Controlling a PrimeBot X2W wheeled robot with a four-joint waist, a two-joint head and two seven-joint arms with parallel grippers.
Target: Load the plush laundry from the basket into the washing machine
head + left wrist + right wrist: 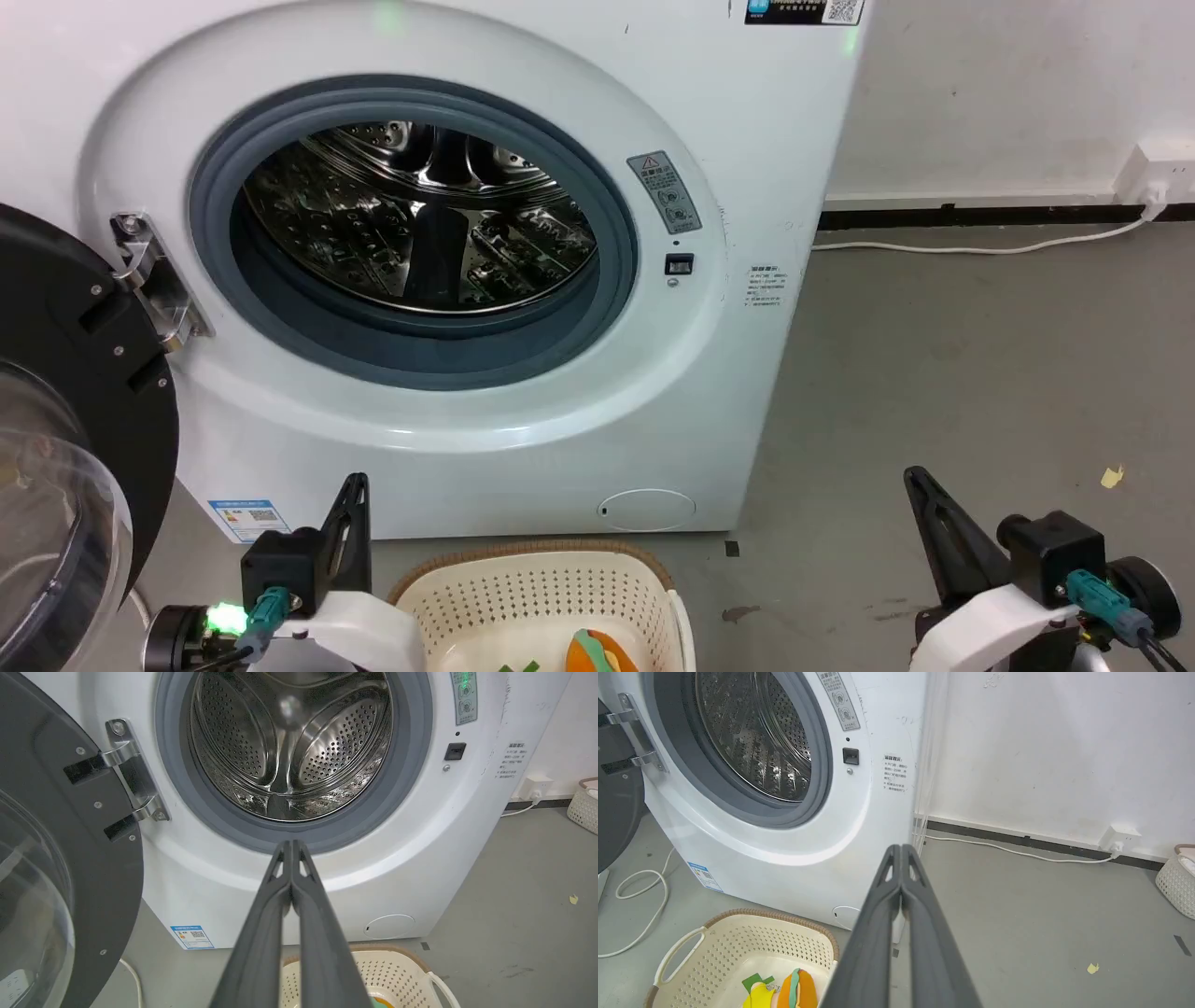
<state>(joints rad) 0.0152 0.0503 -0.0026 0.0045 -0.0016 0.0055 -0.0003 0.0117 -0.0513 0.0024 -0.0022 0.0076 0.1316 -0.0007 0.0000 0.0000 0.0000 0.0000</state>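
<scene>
Nearest, the left tool and right tool are both closed and empty. Just below them, the plush laundry lies in the basket. Beyond, the washing machine stands open. A shallow pinch could drop the plush short of the drum.

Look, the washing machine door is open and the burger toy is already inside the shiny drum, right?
Not quite. The door is open, but the burger toy is not inside the drum. It lies in the basket on the floor in front of the washing machine. The right wrist view shows it.
</scene>
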